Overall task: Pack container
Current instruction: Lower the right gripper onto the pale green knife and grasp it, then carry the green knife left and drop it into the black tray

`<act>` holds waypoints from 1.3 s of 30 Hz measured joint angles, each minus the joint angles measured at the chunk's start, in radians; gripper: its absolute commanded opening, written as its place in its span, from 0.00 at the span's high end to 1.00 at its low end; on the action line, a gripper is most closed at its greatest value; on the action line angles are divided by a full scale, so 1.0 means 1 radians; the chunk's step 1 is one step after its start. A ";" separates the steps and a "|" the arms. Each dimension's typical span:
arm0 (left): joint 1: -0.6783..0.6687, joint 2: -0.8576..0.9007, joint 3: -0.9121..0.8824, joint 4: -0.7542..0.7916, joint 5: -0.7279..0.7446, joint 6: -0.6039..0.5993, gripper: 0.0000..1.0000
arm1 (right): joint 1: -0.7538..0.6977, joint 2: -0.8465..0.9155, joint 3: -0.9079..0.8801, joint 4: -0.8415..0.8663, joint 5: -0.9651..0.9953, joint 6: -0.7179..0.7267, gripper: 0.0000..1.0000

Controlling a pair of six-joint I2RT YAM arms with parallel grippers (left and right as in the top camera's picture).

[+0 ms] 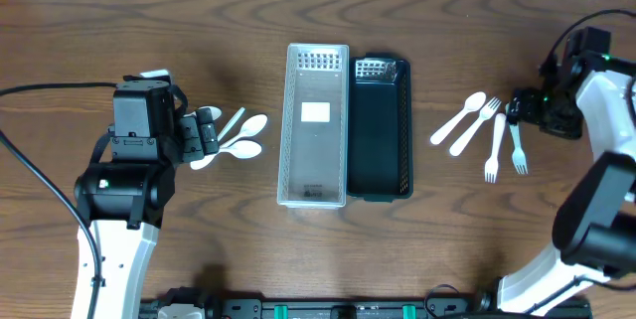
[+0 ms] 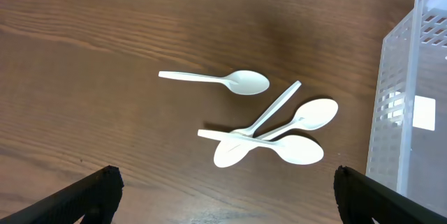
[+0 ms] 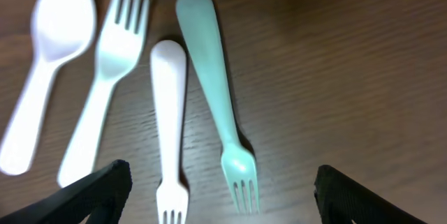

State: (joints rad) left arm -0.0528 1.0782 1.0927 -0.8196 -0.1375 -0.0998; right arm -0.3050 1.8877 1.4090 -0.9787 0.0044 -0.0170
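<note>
A clear plastic container (image 1: 316, 192) and a black container (image 1: 379, 185) stand side by side at the table's middle. Several white spoons (image 1: 241, 138) lie left of them; in the left wrist view they are a lone spoon (image 2: 230, 79) and a crossed pile (image 2: 279, 137). My left gripper (image 2: 223, 199) is open and empty above the table near the spoons. Right of the containers lie a white spoon (image 1: 457, 120), white forks (image 1: 491, 145) and a pale green fork (image 3: 216, 91). My right gripper (image 3: 220, 189) is open and empty over the green fork's handle.
The clear container's perforated wall (image 2: 405, 112) shows at the right edge of the left wrist view. The right arm (image 1: 596, 110) stands at the table's right edge, the left arm (image 1: 129, 190) at the left front.
</note>
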 measured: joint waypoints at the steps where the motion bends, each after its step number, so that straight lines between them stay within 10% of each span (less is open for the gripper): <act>1: 0.000 0.000 0.000 0.000 0.000 0.000 0.02 | 0.000 0.018 0.000 0.007 0.000 -0.012 0.15; 27: 0.000 0.000 0.000 0.000 0.000 0.000 0.02 | -0.008 0.203 0.025 0.019 0.015 -0.058 0.97; 39: 0.000 0.001 0.000 0.000 0.000 0.000 0.02 | 0.037 0.143 0.241 -0.195 -0.062 0.013 0.99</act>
State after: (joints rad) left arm -0.0528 1.0790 1.0927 -0.8196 -0.1375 -0.0998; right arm -0.2676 2.0312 1.6505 -1.1736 -0.0574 -0.0036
